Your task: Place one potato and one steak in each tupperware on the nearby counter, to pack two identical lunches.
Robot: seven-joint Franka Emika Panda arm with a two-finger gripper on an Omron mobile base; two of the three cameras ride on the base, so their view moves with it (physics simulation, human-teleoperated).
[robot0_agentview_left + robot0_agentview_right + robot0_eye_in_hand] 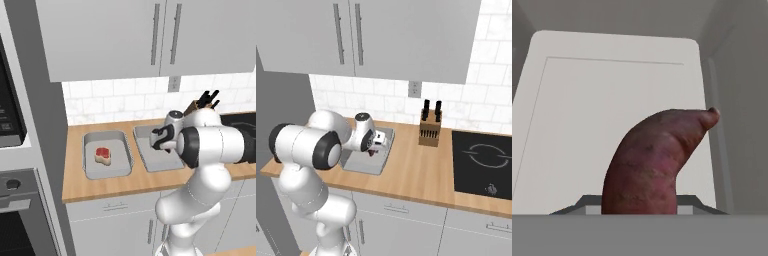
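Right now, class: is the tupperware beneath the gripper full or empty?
Empty: the right tupperware shows a bare floor in the hand view, with the held sweet potato above it.

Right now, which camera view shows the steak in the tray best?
The left base view: the steak lies in plain sight in the left tupperware. In the right base view the arm hides that tray. The hand view looks at the potato above the other tray.

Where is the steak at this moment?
In the left base view the steak lies inside the left tupperware on the counter, left of the second tupperware.
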